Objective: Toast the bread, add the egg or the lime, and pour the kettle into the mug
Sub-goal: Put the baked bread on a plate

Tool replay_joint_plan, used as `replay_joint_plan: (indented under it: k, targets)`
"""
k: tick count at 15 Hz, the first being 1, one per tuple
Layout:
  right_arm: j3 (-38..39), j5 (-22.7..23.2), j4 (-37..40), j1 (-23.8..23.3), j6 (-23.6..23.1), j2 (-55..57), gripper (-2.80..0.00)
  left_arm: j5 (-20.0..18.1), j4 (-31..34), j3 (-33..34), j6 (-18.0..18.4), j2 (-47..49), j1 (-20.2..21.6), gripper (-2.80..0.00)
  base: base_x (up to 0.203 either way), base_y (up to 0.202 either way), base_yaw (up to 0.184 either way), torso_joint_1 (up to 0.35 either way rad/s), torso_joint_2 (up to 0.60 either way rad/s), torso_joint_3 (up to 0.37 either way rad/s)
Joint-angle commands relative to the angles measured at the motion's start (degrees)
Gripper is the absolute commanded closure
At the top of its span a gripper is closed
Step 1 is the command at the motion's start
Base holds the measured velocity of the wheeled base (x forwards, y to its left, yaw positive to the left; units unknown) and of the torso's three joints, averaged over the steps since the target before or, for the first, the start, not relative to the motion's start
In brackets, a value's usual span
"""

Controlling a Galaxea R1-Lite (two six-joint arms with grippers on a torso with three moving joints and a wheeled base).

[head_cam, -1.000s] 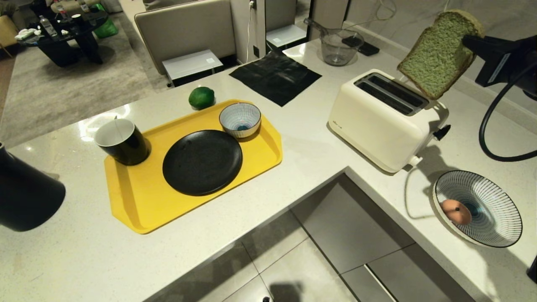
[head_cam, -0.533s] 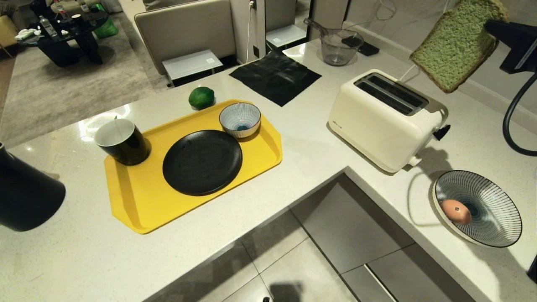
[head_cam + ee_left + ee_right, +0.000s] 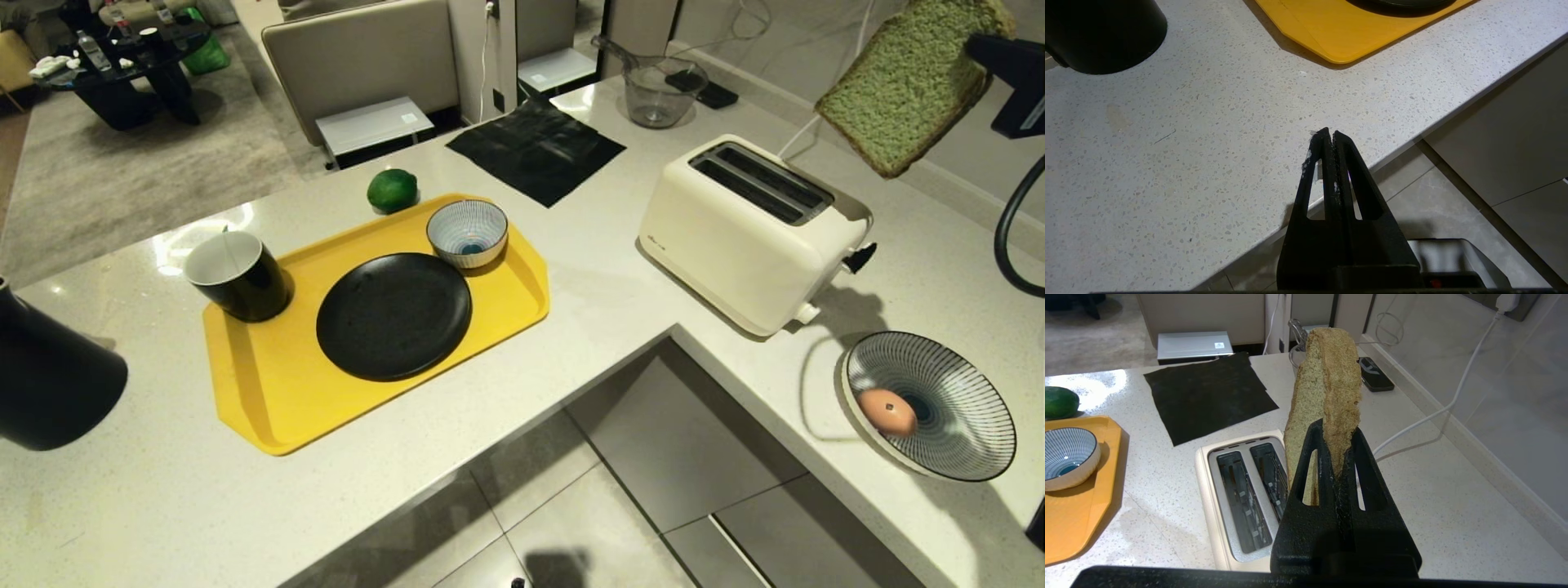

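Observation:
My right gripper (image 3: pixel 1336 430) is shut on the crust edge of the green bread (image 3: pixel 906 82), which hangs tilted in the air above and behind the cream toaster (image 3: pixel 747 233). Both toaster slots (image 3: pixel 1249 494) are empty. The lime (image 3: pixel 392 189) lies on the counter just behind the yellow tray (image 3: pixel 269 392). The black mug (image 3: pixel 237 274) stands on the tray's left corner. A pink egg (image 3: pixel 887 411) rests in the striped bowl (image 3: pixel 955 425) at the right. The black kettle (image 3: pixel 49 380) stands at the far left. My left gripper (image 3: pixel 1329 134) hangs shut and empty over the counter's front edge.
On the tray sit a black plate (image 3: pixel 393 315) and a small striped bowl (image 3: pixel 467 233). A black cloth (image 3: pixel 535 149), a glass jug (image 3: pixel 657 90) and a phone (image 3: pixel 710 91) lie behind the toaster. The toaster's white cord (image 3: pixel 1437 412) runs to the wall. The counter is L-shaped around a floor gap.
The right gripper has lifted the bread up and to the right, away from the toaster's slots. Nothing else has moved.

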Motion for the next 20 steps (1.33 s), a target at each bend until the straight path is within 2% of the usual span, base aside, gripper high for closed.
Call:
replay_joint_plan:
  k: [1,11,17,20]
  targets:
    - [0.16,0.09,-0.21,-0.06,-0.04,-0.30,0.00,0.02,-0.03,0.00,-0.01,-0.01,0.01,0.00,0.000,0.000,0.000,0.000,0.00,0.000]
    - [0.98,0.09,-0.21,-0.15,-0.65,-1.09,0.00,0.02,-0.03,0.00,-0.01,-0.01,0.01,0.00,0.000,0.000,0.000,0.000,0.00,0.000]
    - [0.95,0.17,-0.21,-0.15,-0.65,-0.66,0.00,0.02,-0.03,0.00,-0.01,-0.01,0.01,0.00,-0.174,0.000,0.000,-0.002,0.00,0.000]
    - [0.86,0.17,-0.21,-0.15,-0.65,-0.66,0.00,0.02,-0.03,0.00,-0.01,-0.01,0.01,0.00,-0.020,0.000,0.001,-0.001,0.00,0.003]
